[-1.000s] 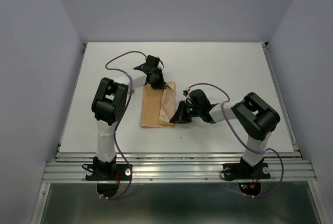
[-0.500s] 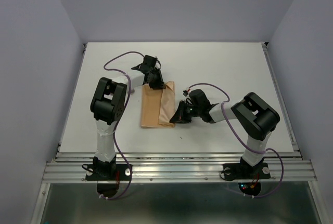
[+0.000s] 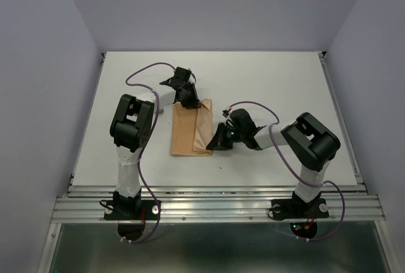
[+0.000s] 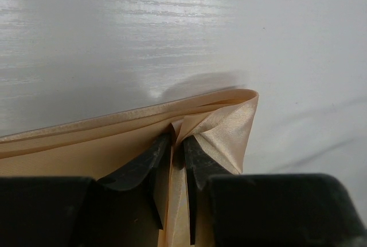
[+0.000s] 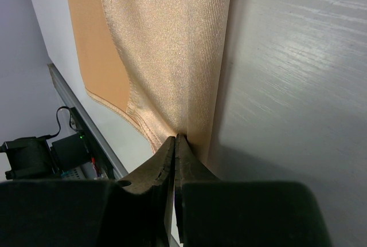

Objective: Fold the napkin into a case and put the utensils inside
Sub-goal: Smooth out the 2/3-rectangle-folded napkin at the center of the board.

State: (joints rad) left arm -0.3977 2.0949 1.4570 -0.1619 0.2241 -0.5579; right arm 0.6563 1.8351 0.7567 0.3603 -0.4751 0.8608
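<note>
- Pinch at near end: right gripper (image 3: 219, 141) is clamped on the napkin (image 3: 190, 132) at its near right corner, probably anchoring that end to hold tension across the fold.
- Napkin lies on the table (image 3: 285, 83) as a broad rectangle with a strip folded over along its right side, running from the right fingertips away to the left gripper (image 3: 190, 101).
- Far end: left gripper is closed on a raised cloth fold at the far right corner, likely to pull that layer over.
</note>
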